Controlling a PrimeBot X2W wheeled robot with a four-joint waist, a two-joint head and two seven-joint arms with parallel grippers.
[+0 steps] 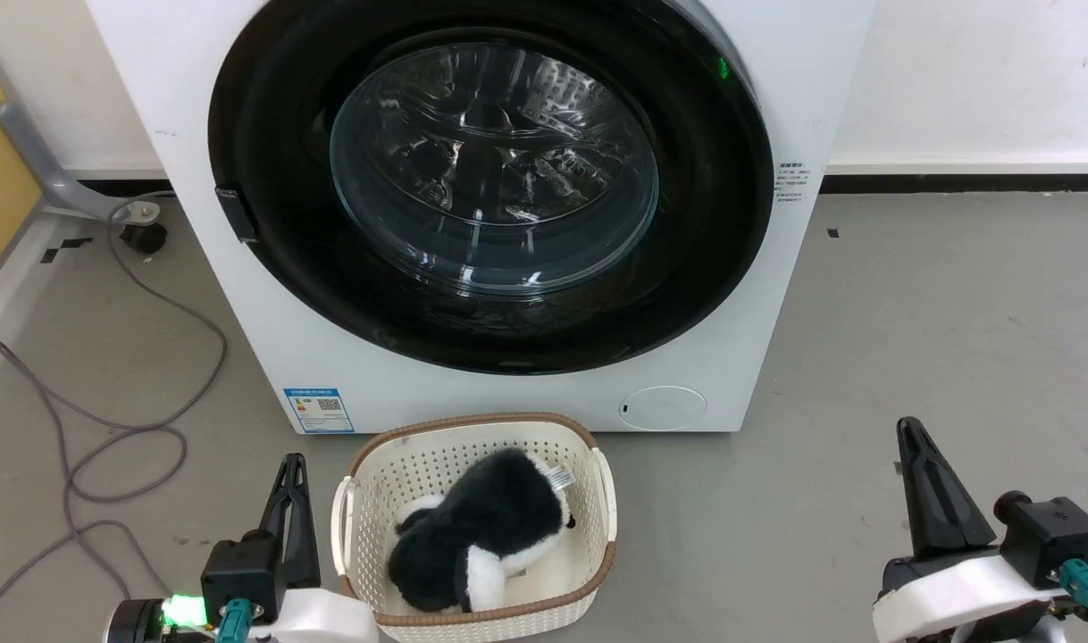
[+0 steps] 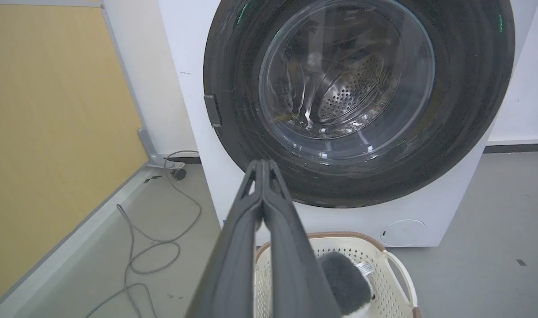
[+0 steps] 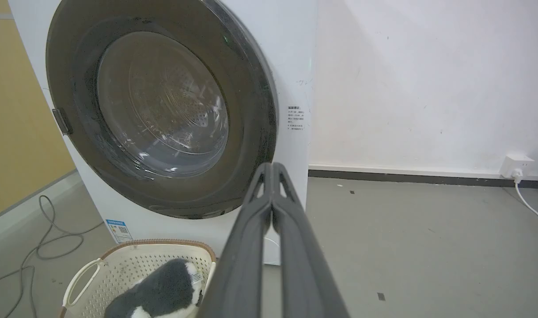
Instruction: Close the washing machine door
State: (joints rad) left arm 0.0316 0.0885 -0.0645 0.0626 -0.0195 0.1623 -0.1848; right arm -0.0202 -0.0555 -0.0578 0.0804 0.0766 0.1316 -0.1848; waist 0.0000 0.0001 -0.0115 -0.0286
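Head view: washing machine door (image 1: 495,170) flush in the washing machine (image 1: 526,393), apparently already closed. Left wrist view: left gripper (image 2: 262,165), fingers together, empty; door at 12 o'clock, well apart. Right wrist view: right gripper (image 3: 272,168) likewise; door at 11 o'clock.

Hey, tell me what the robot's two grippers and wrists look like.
Both the left gripper and right gripper have two long, tapering dark fingers on a black block, backed by a white shell with a teal connector. A green light glows on the left wrist.
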